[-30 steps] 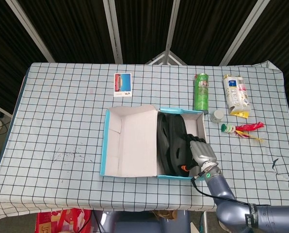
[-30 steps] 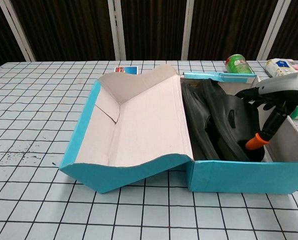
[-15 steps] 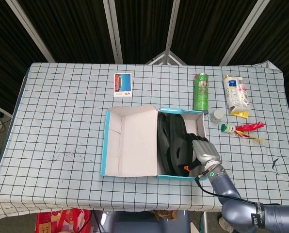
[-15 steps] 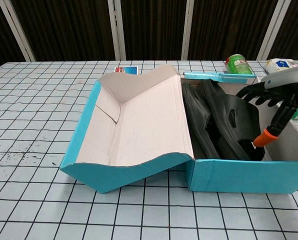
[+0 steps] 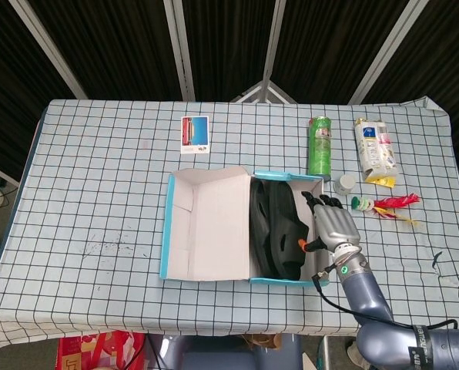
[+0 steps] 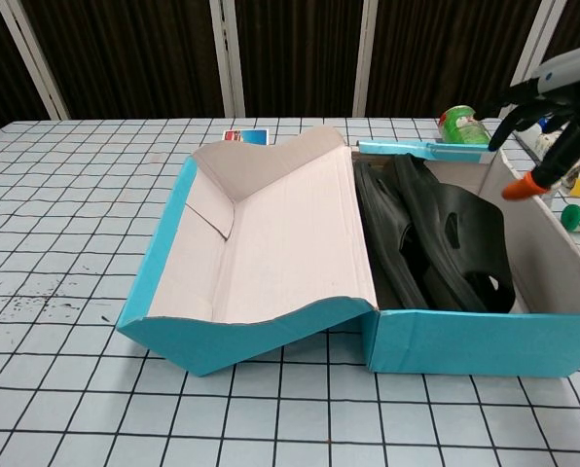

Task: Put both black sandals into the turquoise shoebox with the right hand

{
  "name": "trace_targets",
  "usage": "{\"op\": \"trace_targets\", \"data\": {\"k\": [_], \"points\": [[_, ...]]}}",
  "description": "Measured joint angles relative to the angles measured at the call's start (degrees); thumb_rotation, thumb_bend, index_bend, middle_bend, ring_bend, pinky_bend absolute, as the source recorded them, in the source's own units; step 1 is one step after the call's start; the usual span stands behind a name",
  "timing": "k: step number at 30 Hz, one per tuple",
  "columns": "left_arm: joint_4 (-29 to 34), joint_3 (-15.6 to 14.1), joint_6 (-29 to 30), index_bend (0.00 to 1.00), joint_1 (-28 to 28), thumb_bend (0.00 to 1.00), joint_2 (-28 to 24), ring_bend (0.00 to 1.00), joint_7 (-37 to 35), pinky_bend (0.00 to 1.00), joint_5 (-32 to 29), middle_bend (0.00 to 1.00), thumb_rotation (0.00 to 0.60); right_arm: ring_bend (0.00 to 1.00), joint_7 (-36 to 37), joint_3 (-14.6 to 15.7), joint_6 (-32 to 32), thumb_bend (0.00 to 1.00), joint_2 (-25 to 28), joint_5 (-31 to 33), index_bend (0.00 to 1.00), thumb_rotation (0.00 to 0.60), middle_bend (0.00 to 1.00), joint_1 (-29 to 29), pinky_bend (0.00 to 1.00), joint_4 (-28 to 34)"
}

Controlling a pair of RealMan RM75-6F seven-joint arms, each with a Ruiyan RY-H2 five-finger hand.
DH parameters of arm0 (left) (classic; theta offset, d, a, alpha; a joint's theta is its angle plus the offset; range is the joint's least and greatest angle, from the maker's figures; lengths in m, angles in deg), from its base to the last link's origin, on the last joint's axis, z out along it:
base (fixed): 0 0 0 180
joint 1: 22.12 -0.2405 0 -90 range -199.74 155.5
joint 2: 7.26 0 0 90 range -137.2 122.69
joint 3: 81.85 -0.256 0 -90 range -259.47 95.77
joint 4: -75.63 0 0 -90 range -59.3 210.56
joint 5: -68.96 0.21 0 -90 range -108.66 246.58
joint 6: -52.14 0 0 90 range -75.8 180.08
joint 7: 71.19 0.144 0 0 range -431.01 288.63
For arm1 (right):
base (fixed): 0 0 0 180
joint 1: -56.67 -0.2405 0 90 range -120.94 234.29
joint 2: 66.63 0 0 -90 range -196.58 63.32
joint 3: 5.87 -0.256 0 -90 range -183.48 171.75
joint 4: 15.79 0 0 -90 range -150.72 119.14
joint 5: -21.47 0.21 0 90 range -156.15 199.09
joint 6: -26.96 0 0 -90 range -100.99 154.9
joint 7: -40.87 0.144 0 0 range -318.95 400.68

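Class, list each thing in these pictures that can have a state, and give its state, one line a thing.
turquoise shoebox: open, lid folded out flat
black sandals: both inside the box, standing on edge
right hand: above the box's right side, holding nothing
green can: lying on its side
carton: lying flat

A rectangular table draped in a pale blue cloth with a black grid pattern (image 5: 98, 177) fills the scene. The cloth's near edge hangs over the front, wrinkled at the near right corner. Behind the far edge hangs a black pleated curtain (image 5: 114, 46), crossed by slanted white metal poles (image 5: 179, 46). Lighting is even and soft, casting faint shadows.
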Motion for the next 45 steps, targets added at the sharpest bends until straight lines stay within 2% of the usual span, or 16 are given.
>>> {"op": "trace_targets", "data": {"k": [2, 3, 6, 13, 18, 25, 36, 42, 45], "points": [[0.07, 0.00, 0.07, 0.11, -0.01, 0.37, 0.02, 0.00, 0.07, 0.09, -0.01, 0.03, 0.600, 0.45, 1.76, -0.80, -2.62, 0.66, -1.58, -1.68, 0.38, 0.600, 0.52, 0.25, 0.18, 0.20], [0.09, 0.01, 0.11, 0.11, -0.03, 0.37, 0.02, 0.00, 0.12, 0.09, -0.04, 0.03, 0.600, 0.49, 2.38, -1.07, -3.86, 0.68, -2.52, -2.45, 0.39, 0.600, 0.51, 0.33, 0.27, 0.22], [0.21, 0.00, 0.13, 0.11, -0.06, 0.37, 0.01, 0.00, 0.21, 0.09, -0.10, 0.03, 0.600, 0.54, 3.81, -1.58, -7.38, 0.72, -6.54, -4.95, 0.43, 0.600, 0.48, 0.41, 0.46, -0.15], [0.17, 0.12, 0.05, 0.12, -0.12, 0.37, -0.11, 0.00, -0.01, 0.09, -0.47, 0.02, 0.600, 0.54, 3.94, -1.82, -9.44, 0.75, -15.00, -8.05, 0.47, 0.600, 0.48, -0.55, 0.49, -5.80], [0.04, 0.15, -0.38, 0.12, 0.06, 0.37, -0.09, 0.00, 0.10, 0.09, -0.65, 0.02, 0.600, 0.54, 4.70, -2.44, -8.31, 0.75, -17.02, -7.61, 0.48, 0.600, 0.48, -0.38, 0.52, -9.08], [0.15, 0.22, -0.35, 0.12, 0.08, 0.37, -0.04, 0.00, 0.46, 0.09, -0.99, 0.02, 0.600, 0.54, 5.01, -1.13, -3.99, 0.75, -18.90, -6.60, 0.51, 0.600, 0.48, 0.85, 0.60, -14.08], [0.32, 0.18, -0.46, 0.11, 0.16, 0.37, -0.04, 0.00, 0.74, 0.09, -1.07, 0.02, 0.600, 0.54, 0.42, 3.31, -5.03, 0.75, -23.09, -11.21, 0.55, 0.600, 0.48, 1.43, 0.60, -17.28], [0.21, 0.27, -0.62, 0.11, 0.19, 0.37, -0.13, 0.00, 0.36, 0.09, -1.16, 0.02, 0.600, 0.52, -0.32, 2.36, -7.01, 0.75, -23.44, -13.17, 0.55, 0.600, 0.48, 1.92, 0.60, -16.24], [0.17, 0.22, -0.75, 0.11, 0.22, 0.37, -0.16, 0.00, 0.24, 0.09, -1.08, 0.02, 0.600, 0.47, -0.63, 1.65, -7.68, 0.75, -23.04, -13.67, 0.49, 0.600, 0.45, 2.05, 0.60, -14.70]]}}
